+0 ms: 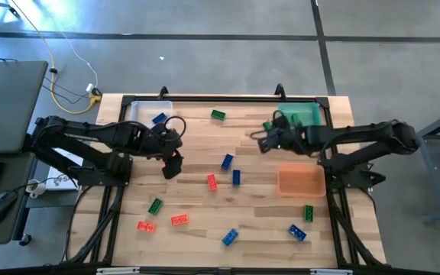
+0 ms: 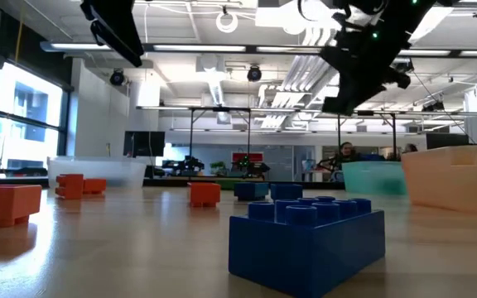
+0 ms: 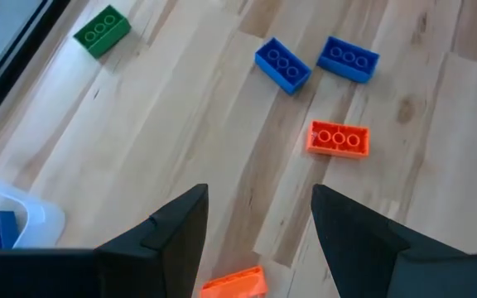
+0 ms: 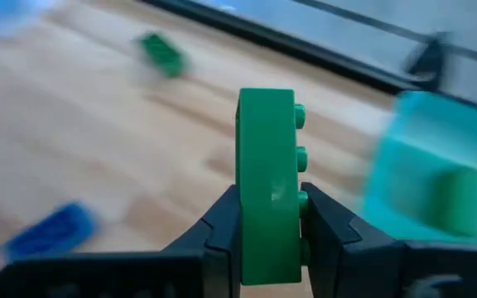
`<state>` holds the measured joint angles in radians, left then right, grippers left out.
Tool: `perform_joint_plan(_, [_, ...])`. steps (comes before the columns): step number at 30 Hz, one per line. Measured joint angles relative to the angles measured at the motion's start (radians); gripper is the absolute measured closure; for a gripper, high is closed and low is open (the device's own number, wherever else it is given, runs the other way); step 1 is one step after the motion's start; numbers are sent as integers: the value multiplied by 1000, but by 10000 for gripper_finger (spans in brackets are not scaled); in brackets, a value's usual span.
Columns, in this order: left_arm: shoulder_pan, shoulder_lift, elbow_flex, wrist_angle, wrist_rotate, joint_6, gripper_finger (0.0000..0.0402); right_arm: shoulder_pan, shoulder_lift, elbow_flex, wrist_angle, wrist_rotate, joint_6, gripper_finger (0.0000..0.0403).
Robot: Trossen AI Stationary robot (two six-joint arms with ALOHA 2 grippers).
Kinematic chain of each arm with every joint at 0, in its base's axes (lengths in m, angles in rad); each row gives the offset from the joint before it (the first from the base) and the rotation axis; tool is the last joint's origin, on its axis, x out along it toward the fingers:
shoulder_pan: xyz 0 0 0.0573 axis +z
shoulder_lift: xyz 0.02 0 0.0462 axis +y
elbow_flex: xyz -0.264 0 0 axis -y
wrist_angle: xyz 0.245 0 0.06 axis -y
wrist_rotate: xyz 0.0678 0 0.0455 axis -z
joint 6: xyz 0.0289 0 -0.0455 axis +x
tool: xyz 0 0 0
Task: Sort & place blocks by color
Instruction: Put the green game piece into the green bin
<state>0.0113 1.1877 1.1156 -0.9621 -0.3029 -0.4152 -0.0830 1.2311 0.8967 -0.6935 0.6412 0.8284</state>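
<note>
Small studded blocks in blue, red-orange and green lie scattered flat on the wooden table (image 1: pixel 258 206). My left gripper (image 1: pixel 173 164) hangs open and empty above the table left of centre. Below it, the left wrist view shows two blue blocks (image 3: pixel 282 64), an orange block (image 3: pixel 338 138) and another orange one (image 3: pixel 233 283). My right gripper (image 1: pixel 262 141) is beside the green bin (image 1: pixel 300 116) and is shut on a green block (image 4: pixel 266 182). Another green block (image 4: pixel 462 199) lies in that bin. A blue block (image 1: pixel 159 119) lies in the clear bin (image 1: pixel 147 111). My right gripper pinches the green block between its two fingers, one finger on the studded face (image 4: pixel 298 199) and one on the opposite face. The fingers reach in from the table's right side. The block stands on edge, sticks out past the fingertips, and is lifted clear of the table.
The orange bin (image 1: pixel 302 182) stands at the right, in front of the green bin. A loose green block (image 1: pixel 218 114) lies near the far edge. More blocks lie along the near side, among them a blue one (image 2: pixel 305 240) close to the low camera.
</note>
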Motion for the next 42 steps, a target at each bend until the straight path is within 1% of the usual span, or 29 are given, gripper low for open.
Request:
perform_joint_plan(4, [0,0,0,8,2,-6,197,-118,-11,0,-105,0,-44,338])
perform_joint_plan(8, [0,0,0,39,12,-74,197,-255,-8,0,-172,-65,-120,338])
perform_joint_plan(13, [0,0,0,46,61,-132,197,-425,-7,0,-180,-154,-266,338])
perform_joint_plan(15, [-4,0,0,45,88,-133,197,-488,-7,0,-180,-183,-321,338])
perform_joint_plan(18, [-27,0,-4,48,115,-141,197,-567,-7,0,-179,-193,-421,338])
perform_joint_plan(22, [-70,0,-35,54,114,-230,197,-648,12,-1,-175,-209,-546,338])
perform_joint_plan(28, [-151,11,-85,93,112,-316,197,-728,85,-2,-143,-260,-647,338])
perform_joint_plan(31, [-192,12,-103,119,113,-364,197,-754,133,-2,-124,-313,-677,338])
perform_joint_plan(36, [-261,13,-122,156,128,-426,197,-782,193,-2,-110,-332,-711,338])
perform_joint_plan(38, [-291,12,-122,157,128,-436,197,-792,205,-2,-110,-356,-723,332])
perform_joint_plan(42, [-347,12,-122,157,129,-446,197,-813,210,-2,-109,-385,-744,309])
